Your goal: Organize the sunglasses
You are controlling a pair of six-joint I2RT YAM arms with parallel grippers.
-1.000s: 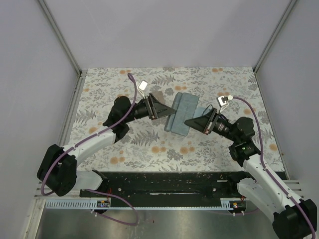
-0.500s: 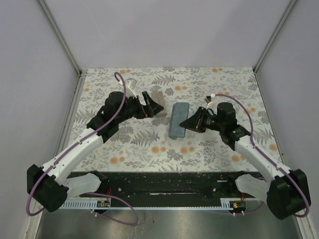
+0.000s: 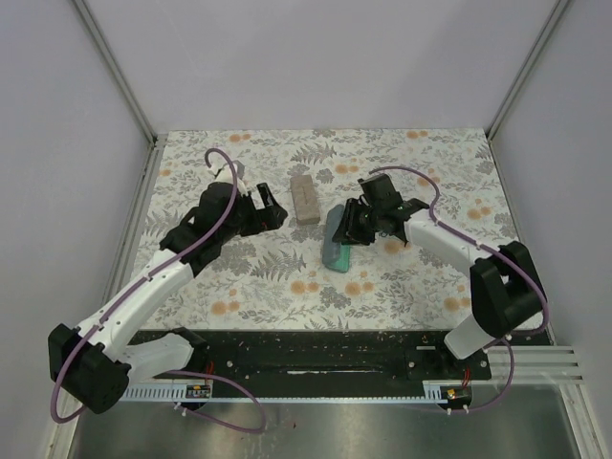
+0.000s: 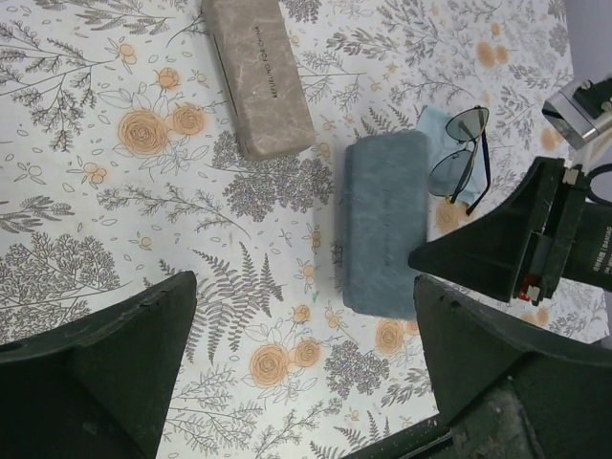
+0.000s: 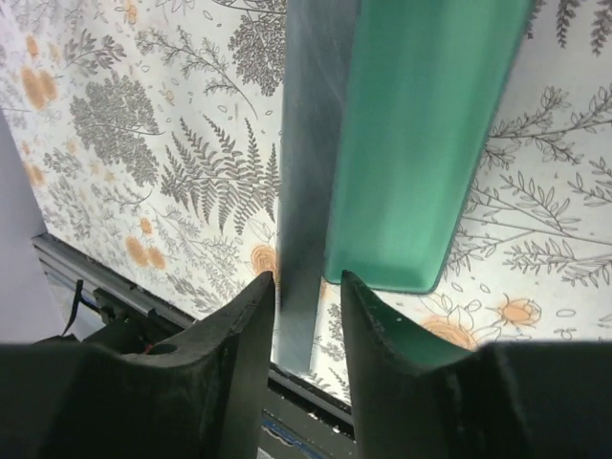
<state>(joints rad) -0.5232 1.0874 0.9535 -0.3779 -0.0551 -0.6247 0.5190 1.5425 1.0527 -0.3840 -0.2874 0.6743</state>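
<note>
Over the table (image 4: 86, 206) | left tool (image 4: 304, 282) wide, empty | right tool (image 5: 306, 279) narrow, astride case lid (image 5: 308, 143) (contact unclear)

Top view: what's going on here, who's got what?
The right gripper has its fingers parted around the lid edge of the slate-blue case, which is open so the green lining shows. The left gripper is wide open and holds nothing. The sunglasses lie on a light blue cloth beside that case, not yet inside. A tan case sits closed nearby.
</note>
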